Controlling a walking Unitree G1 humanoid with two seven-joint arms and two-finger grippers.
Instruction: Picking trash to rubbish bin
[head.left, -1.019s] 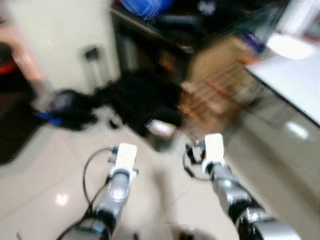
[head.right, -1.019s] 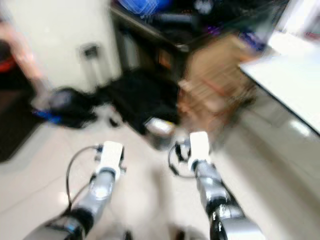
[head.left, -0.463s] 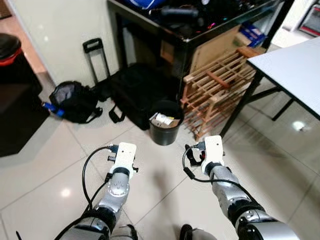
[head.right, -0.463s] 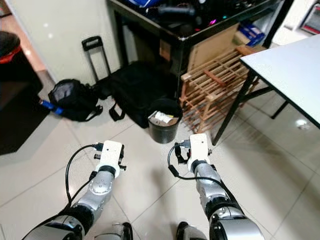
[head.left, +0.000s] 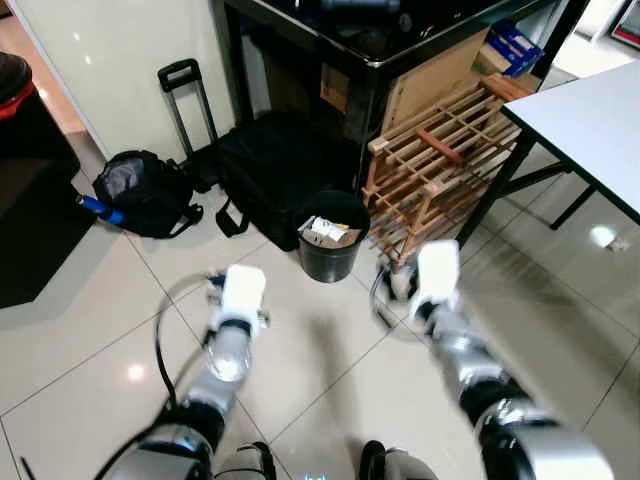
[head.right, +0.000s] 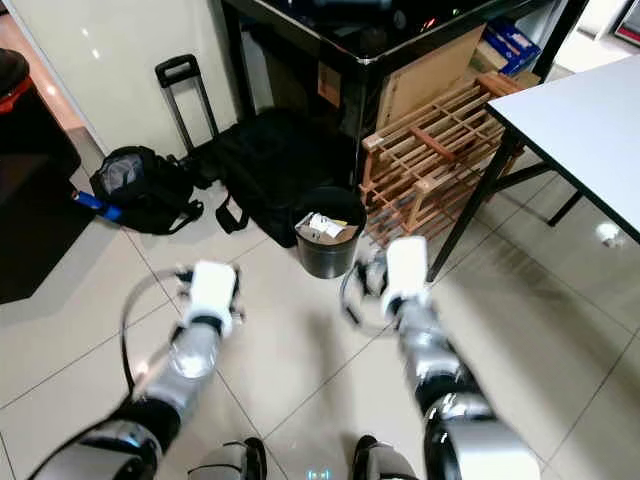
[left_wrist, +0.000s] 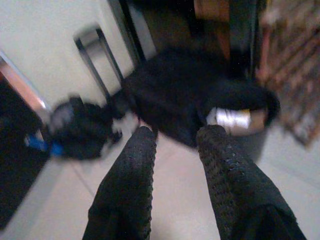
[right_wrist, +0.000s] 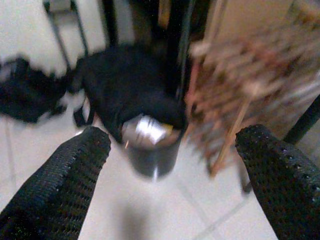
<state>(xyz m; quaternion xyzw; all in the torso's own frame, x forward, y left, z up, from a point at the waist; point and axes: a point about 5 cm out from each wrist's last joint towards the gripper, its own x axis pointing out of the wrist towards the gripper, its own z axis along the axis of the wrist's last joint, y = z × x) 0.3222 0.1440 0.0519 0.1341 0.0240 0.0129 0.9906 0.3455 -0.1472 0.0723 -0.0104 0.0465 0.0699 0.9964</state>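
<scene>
Bin (head.left: 332, 236) noted ahead, trash (head.left: 325, 230) already inside, beside wooden rack (head.left: 440, 150); right gripper (right_wrist: 175, 165) spread wide and empty, left gripper (left_wrist: 175, 150) narrowly parted and empty; fresh litter should be sought first.

Both arms motion-blurred; bin (head.left: 332, 236) contents indistinct.

Glossy pale floor tiles (head.left: 90, 340); bare wooden rack (head.left: 440, 150); black matt bin (head.left: 332, 250); black cloth bag (head.left: 275, 170)

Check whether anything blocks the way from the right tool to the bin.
Nothing visible does. Bare floor tile lies between the open, empty right tool and the bin; the wooden rack stands beside the bin, off the path.
</scene>
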